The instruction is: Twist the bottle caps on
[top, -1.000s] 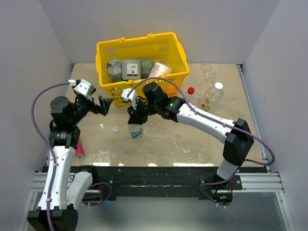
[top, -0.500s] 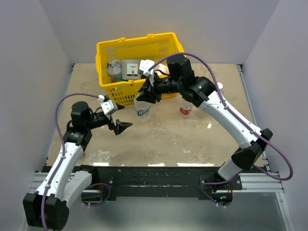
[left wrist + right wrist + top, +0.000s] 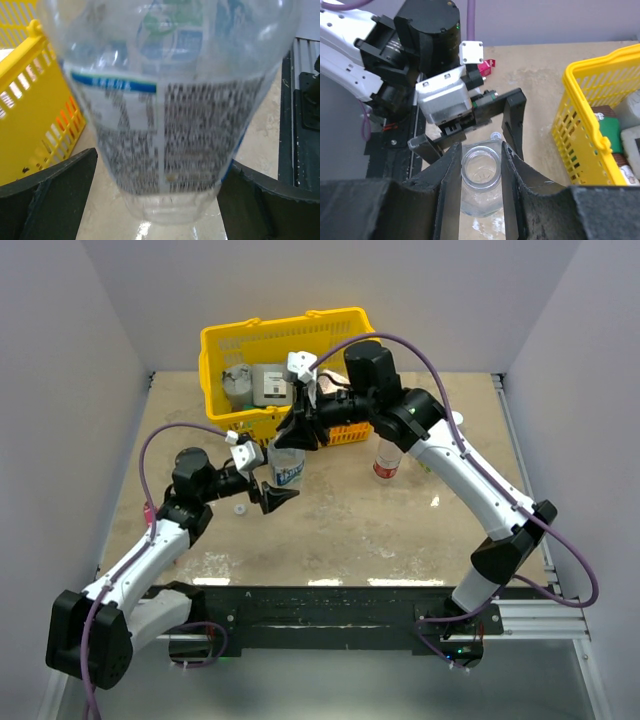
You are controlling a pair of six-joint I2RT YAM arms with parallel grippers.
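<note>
While the right claw (image 3: 481, 171) pinches the empty, capless short bottle (image 3: 288, 470), the left claw (image 3: 163, 165) gapes wide around it.

Items on the table (image 3: 340, 530): one yellow basket (image 3: 222, 338), one loose white cap (image 3: 239, 508), one pink tube (image 3: 487, 66). Bottles in clear view: two, a short bottle (image 3: 288, 468) and a red-labelled bottle (image 3: 384, 464). Arms: two, the left arm (image 3: 150, 550) and the right arm (image 3: 470, 480); the goods in the basket cannot be counted reliably.
</note>
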